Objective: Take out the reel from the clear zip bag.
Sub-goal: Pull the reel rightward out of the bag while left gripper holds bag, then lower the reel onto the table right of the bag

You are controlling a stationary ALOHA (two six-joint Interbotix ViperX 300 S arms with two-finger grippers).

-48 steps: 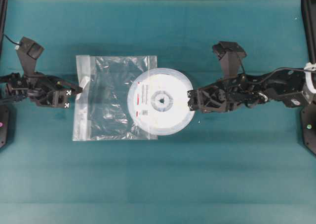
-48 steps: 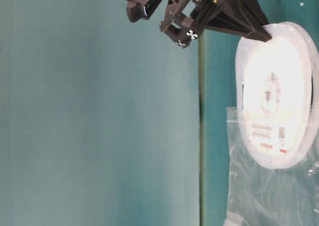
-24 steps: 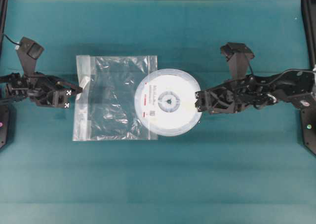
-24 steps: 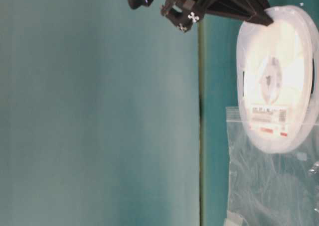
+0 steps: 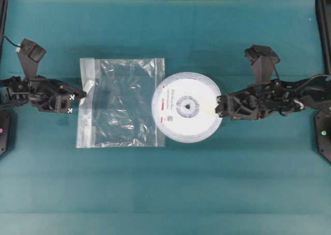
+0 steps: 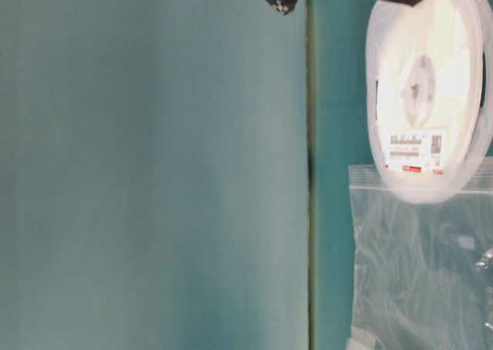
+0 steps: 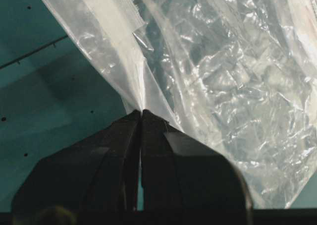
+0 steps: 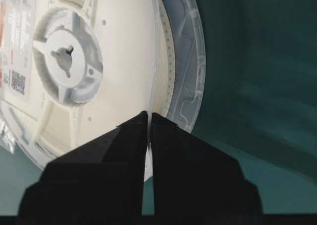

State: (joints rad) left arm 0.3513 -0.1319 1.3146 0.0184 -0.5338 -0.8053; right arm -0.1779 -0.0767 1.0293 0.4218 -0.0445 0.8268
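The reel (image 5: 186, 106), a white disc with a grey hub and a red-striped label, lies flat right of the clear zip bag (image 5: 121, 103); only its left rim overlaps the bag's right edge. My right gripper (image 5: 219, 105) is shut on the reel's right rim, and the right wrist view shows the thin flange (image 8: 148, 61) pinched between the jaws of that gripper (image 8: 149, 114). My left gripper (image 5: 83, 95) is shut on the bag's left edge; in the left wrist view a fold of crinkled plastic (image 7: 223, 76) is clamped at the tips of this gripper (image 7: 142, 111). The table-level view shows the reel (image 6: 427, 80) flat on the surface at the bag's edge.
The teal tabletop (image 5: 170, 193) spreads in front of and behind the bag. Black frame posts stand at the left (image 5: 2, 136) and right (image 5: 323, 136) edges. A dark seam (image 6: 310, 173) runs across the table-level view.
My right gripper has drawn the reel to the right, so most of it now lies outside the bag. The left gripper and the bag have stayed put.
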